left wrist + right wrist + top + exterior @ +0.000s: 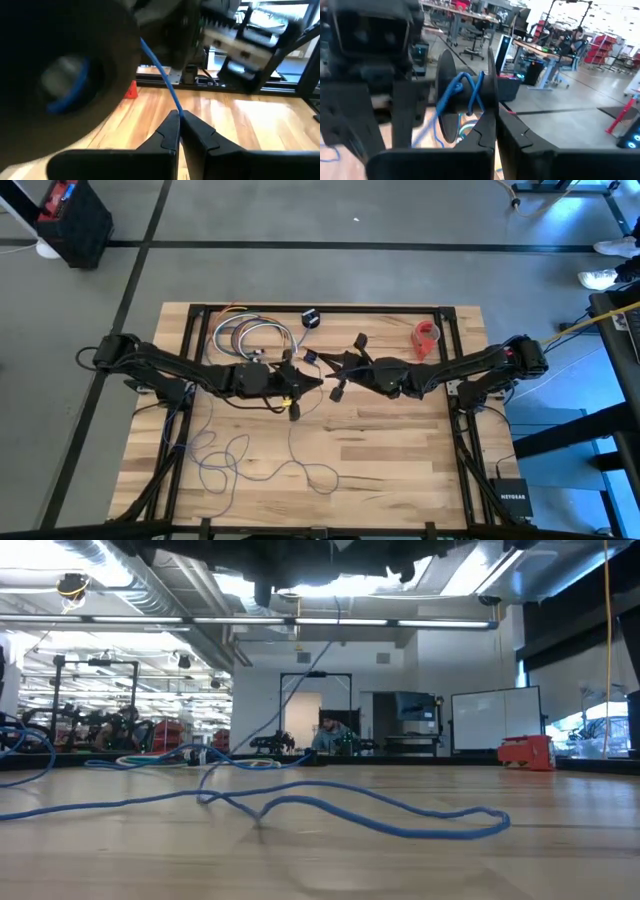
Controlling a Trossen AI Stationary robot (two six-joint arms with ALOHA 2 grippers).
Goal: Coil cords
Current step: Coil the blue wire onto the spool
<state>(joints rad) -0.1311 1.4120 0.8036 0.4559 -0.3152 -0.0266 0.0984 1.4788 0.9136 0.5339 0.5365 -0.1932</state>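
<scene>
My left jaws (179, 131) are closed tight on the thin blue cord (262, 470), pinching it above the middle of the wooden surface (400, 460). My right jaws (496, 131) are closed too, clamped on the black spool (467, 95) with a few turns of cord wound on it. The rest sprawls in loose loops toward the front left.

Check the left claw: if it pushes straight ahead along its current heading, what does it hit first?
Most likely the right claw and the black spool it holds. The left claw, shut on the blue cord, points straight at them, though the gap is hard to judge.
</scene>
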